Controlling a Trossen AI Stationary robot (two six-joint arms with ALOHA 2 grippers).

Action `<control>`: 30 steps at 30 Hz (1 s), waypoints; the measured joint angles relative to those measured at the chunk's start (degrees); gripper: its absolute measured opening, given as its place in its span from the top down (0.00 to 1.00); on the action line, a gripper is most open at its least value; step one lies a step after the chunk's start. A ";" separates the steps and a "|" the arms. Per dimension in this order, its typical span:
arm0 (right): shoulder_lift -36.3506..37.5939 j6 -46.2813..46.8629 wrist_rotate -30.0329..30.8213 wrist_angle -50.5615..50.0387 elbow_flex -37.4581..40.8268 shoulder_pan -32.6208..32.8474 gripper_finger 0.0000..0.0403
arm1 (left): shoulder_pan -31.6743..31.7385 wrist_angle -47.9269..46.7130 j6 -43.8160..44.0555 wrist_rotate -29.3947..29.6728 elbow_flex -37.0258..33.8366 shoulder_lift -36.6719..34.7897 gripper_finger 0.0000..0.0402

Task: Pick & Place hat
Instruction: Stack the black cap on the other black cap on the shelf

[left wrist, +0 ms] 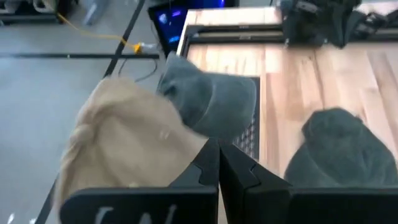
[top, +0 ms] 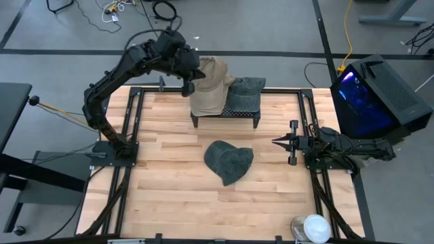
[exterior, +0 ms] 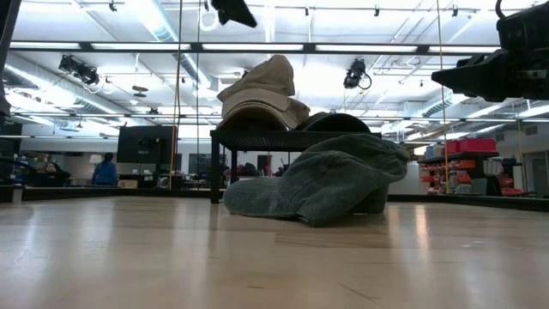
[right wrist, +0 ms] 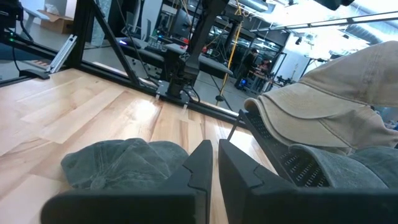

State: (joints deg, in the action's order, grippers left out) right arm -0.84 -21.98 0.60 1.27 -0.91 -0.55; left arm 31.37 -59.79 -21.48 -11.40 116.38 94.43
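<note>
Pale wooden plank worktop [top: 169,196] inside a dark metal frame: it carries everything below, with broad bare boards on its near half. My right arm waits at the right edge, its pincer [top: 277,141] nearly shut on nothing and pointing left toward the middle.

Low black mesh rack on legs [top: 237,115], at the far edge: it bears two hats side by side, touching. The beige cloth cap [top: 209,85] sits on its left end, a dark grey cap [top: 247,88] on its right.

Third hat, a crumpled grey-green fabric hat [top: 229,161]: it lies loose on the boards near centre, just in front of the rack.

My left pincer [top: 188,89]: it hangs over the far-left side of the beige cap. In the left wrist view the fingers [left wrist: 208,171] meet with no gap and no cloth between them, so I hold nothing.

To grip well, I judge I should open wide, come down on the crown, then lift straight up. The rack's edge and the neighbouring grey cap are the snag hazards; open room lies nearward.
</note>
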 joint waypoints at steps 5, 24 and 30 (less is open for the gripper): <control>0.00 0.00 -0.02 -0.01 0.00 0.01 0.93 | -2.39 7.05 2.11 -0.65 -7.81 -2.19 1.00; 0.02 0.00 0.00 -0.01 0.00 0.01 0.93 | -18.43 38.69 11.94 0.72 -50.08 -18.88 1.00; 0.02 0.00 0.00 0.00 0.00 0.00 0.93 | -24.97 42.12 11.87 0.49 -57.68 -21.83 1.00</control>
State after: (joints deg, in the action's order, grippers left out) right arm -0.82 -21.98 0.60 1.27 -0.91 -0.55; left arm 6.41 -17.67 -9.61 -10.91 58.70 72.60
